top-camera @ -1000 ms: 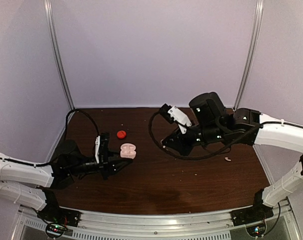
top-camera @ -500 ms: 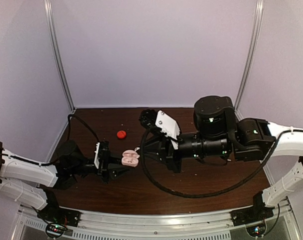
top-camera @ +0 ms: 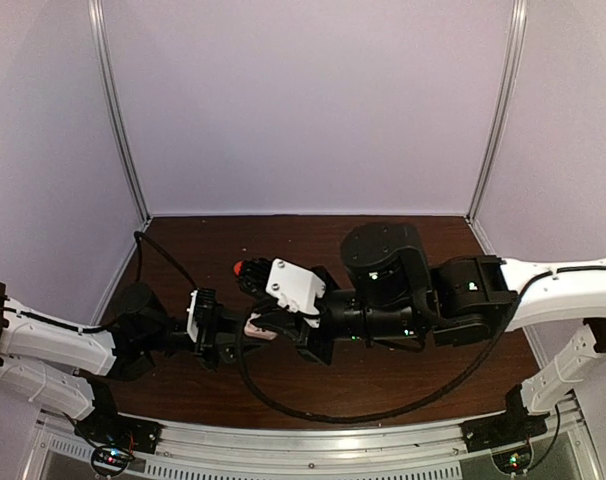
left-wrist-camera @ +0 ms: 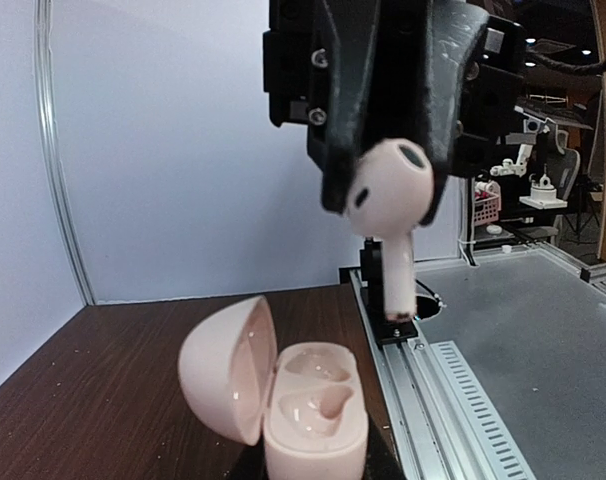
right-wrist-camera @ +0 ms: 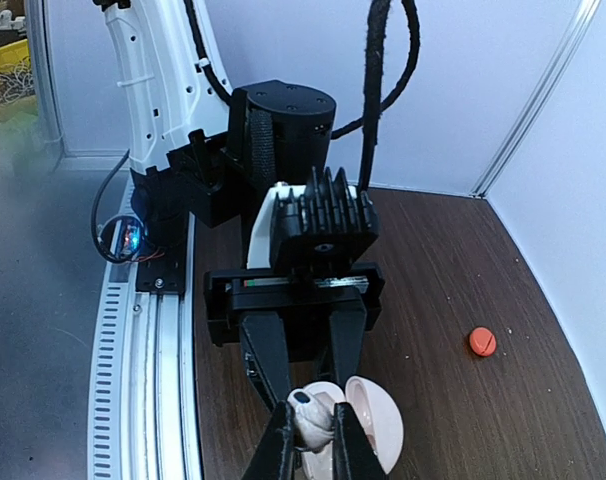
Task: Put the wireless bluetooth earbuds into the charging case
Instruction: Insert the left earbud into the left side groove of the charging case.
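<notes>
A pale pink charging case (left-wrist-camera: 316, 415) stands open, its lid (left-wrist-camera: 226, 378) tipped to the left and both wells empty. My left gripper (right-wrist-camera: 313, 390) is shut on the case, with a black finger on each side of it. My right gripper (right-wrist-camera: 314, 440) is shut on a white stemmed earbud (right-wrist-camera: 311, 414). In the left wrist view the earbud (left-wrist-camera: 388, 190) hangs stem down, just above and behind the case. From above, the right gripper (top-camera: 258, 312) sits over the case (top-camera: 259, 326), and the left gripper (top-camera: 238, 338) holds the case from the left.
A small red-orange round object (right-wrist-camera: 482, 341) lies on the brown table behind the case, half hidden from above (top-camera: 241, 268) by the right wrist. The metal rail (left-wrist-camera: 453, 390) runs along the table's near edge. The right arm (top-camera: 413, 295) and its black cable span the table's middle.
My right arm has swung left across the table, bringing the earbud from the right of centre to just above the open case. The left gripper has drawn the case slightly nearer.
</notes>
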`<state>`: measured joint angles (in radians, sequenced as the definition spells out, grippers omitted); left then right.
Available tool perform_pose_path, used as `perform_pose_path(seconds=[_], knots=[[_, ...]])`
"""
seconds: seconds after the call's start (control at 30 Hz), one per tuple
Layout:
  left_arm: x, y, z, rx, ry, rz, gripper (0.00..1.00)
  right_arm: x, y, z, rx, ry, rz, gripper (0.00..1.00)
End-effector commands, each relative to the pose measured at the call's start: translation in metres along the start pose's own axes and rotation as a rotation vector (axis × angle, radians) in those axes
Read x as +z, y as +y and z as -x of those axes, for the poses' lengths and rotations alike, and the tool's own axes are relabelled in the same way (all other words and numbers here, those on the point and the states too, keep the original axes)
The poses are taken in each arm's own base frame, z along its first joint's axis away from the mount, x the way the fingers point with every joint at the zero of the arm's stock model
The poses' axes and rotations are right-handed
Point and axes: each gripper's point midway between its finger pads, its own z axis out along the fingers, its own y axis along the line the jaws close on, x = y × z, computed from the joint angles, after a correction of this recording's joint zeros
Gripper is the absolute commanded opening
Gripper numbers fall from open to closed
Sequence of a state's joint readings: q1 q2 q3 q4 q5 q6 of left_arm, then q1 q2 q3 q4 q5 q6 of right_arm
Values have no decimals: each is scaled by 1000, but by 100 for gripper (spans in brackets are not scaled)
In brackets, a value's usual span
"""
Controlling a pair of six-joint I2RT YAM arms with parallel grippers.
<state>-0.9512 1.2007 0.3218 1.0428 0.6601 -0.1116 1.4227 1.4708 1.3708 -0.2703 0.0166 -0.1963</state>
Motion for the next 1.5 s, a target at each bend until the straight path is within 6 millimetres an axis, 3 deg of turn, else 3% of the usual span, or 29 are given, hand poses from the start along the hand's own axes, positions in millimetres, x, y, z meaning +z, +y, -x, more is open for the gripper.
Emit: perform_pose_path(seconds=[0.0,0.6,0.97,1.47], knots=[[3,4,19,54,-47,26,0,1,-14,11,-9,-29,-83,9],[1,7,21,51,-47,49,0,16,-14,-13,-30,60,-109,10],[1,7,21,54,-46,46,0,10,-23,-16,-25,80,-151,10],[3,9,22,43,-40,52,0,20,-15,-30,-46,143,-116,10]])
